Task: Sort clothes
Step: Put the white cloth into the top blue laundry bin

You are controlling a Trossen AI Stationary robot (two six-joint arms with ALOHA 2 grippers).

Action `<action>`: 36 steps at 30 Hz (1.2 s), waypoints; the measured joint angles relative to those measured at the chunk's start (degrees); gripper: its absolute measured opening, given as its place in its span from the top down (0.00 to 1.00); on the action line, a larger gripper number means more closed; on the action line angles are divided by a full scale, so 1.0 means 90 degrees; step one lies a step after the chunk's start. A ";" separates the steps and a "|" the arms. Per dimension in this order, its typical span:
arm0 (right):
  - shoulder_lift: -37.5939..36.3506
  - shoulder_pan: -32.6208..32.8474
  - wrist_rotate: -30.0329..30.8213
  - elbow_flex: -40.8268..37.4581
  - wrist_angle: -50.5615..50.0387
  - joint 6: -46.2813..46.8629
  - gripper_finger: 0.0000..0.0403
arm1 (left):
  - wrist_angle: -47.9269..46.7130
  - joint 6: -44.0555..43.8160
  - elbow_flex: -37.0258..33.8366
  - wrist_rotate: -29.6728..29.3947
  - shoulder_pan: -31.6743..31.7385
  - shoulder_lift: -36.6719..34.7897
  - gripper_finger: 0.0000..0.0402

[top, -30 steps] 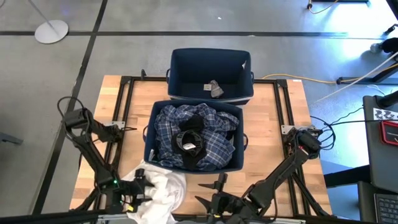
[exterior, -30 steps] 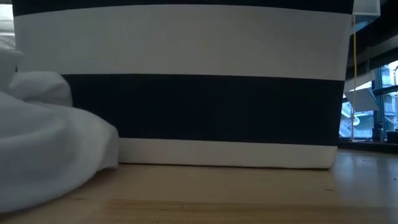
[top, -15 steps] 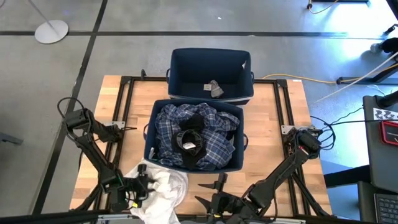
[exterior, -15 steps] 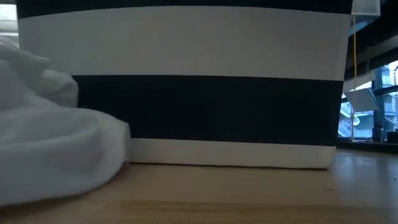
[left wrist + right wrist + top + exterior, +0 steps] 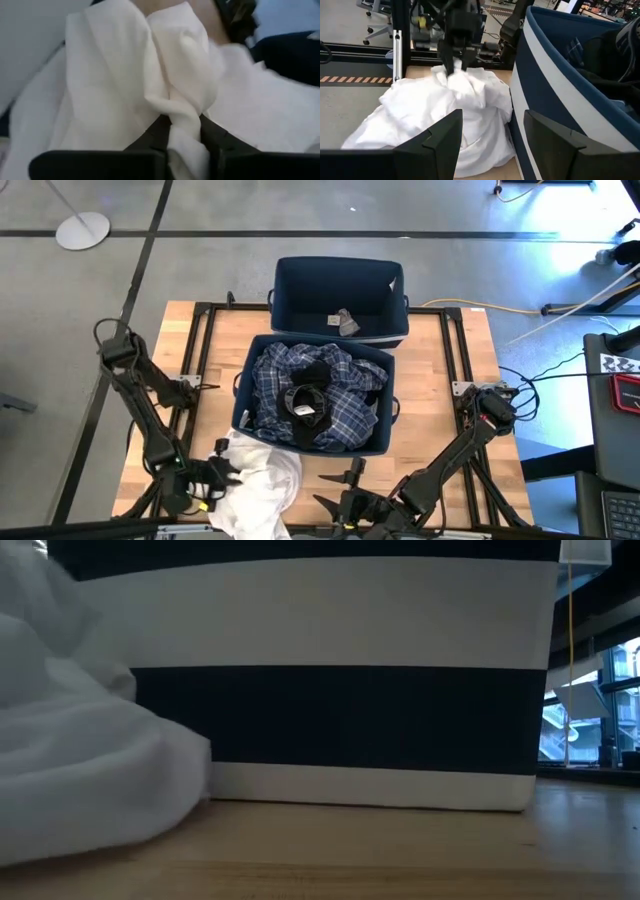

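- High view: sorting is judged barely begun. One small brown-grey garment [image 5: 347, 322] is lying in the far bin [image 5: 385, 285]; the near bin [image 5: 242, 395] is heaped with a dark blue plaid garment [image 5: 352, 412] and a black garment [image 5: 309, 408] on top.
- A white garment [image 5: 262, 488] is piled on the table [image 5: 200, 350], near-left corner, just beside the near bin. It is neither lifted clear nor binned.
- The left gripper [image 5: 218, 471] is clamped on a fold of the white garment; in the left wrist view a twisted ridge of white cloth [image 5: 182, 131] is pinched between the two dark fingers [image 5: 156, 133].
- The right gripper [image 5: 342, 501] is parked at the near edge, in front of the near bin, jaws part open, nothing held; its wrist view is aimed at the white pile [image 5: 445, 110] and the left arm's grip.
- Left to do, by judgement: move the white garment to its bin, then work through the heap in the near bin.
- Versus one second ago: the left jaws were spread over the pile and are now closed on it; the left elbow is swung outward, and the gripper is shifted slightly toward the near bin.
- Low view: white cloth [image 5: 90, 780] is bunched higher and closer to the bin wall [image 5: 340, 720] than before.
- Right arm and both bins' contents are unchanged.
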 joint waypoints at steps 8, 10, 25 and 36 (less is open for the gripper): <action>0.0022 -0.0039 0.0015 0.0001 0.0076 0.0005 0.47 | -0.0020 0.1057 0.0002 -0.0766 -0.0195 -0.1122 0.87; 0.0022 -0.0039 0.0010 0.0001 0.0089 0.0005 0.47 | -0.0014 0.1305 0.0005 -0.0890 -0.0195 -0.1388 0.87; 0.0029 -0.0095 -0.0177 0.0001 0.0145 0.0213 0.47 | 0.0408 0.2470 0.0010 -0.0892 -0.0194 -0.1872 0.87; 0.0071 -0.0851 -0.1231 0.0005 0.1454 -0.0347 0.47 | 0.0458 0.2717 0.0015 -0.0878 -0.0184 -0.1853 0.87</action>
